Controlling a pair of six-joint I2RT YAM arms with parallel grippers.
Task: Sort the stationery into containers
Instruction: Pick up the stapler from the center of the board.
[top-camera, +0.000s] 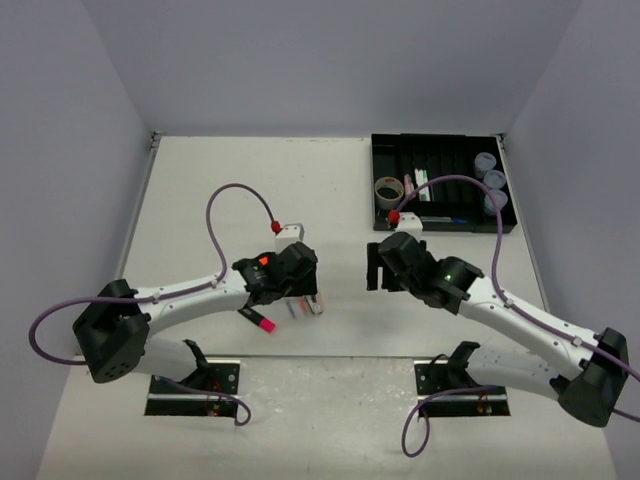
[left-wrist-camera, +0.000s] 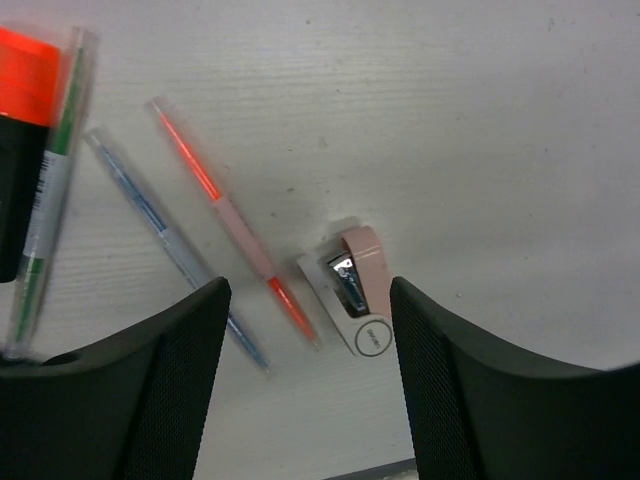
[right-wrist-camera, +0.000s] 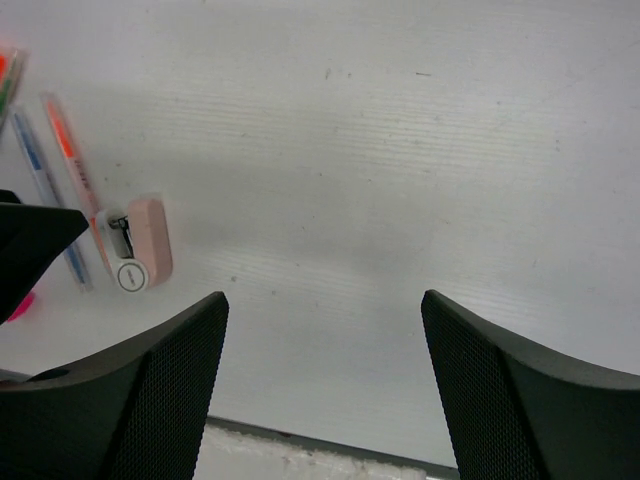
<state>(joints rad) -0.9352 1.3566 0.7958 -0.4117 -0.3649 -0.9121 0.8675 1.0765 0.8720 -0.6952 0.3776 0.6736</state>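
My left gripper (left-wrist-camera: 310, 300) (top-camera: 300, 298) hangs open low over loose stationery on the table. Between its fingers lie the tip of a red-and-pink pen (left-wrist-camera: 235, 230) and a small pink-and-white sharpener (left-wrist-camera: 355, 285). A blue pen (left-wrist-camera: 165, 240), a green pen (left-wrist-camera: 45, 200) and an orange highlighter (left-wrist-camera: 20, 130) lie to the left. A pink highlighter (top-camera: 258, 320) lies beside that arm. The black compartment tray (top-camera: 445, 215) stands at the back right, holding a tape roll (top-camera: 388, 188) and three bluish tubs (top-camera: 493, 180). My right gripper (right-wrist-camera: 325, 310) (top-camera: 375, 265) is open over bare table.
The right wrist view shows the sharpener (right-wrist-camera: 140, 250) and pens (right-wrist-camera: 70, 160) at its left, with a left-arm finger (right-wrist-camera: 30, 240) beside them. The table's near edge (right-wrist-camera: 330, 445) runs just below. Grey walls enclose the table on three sides.
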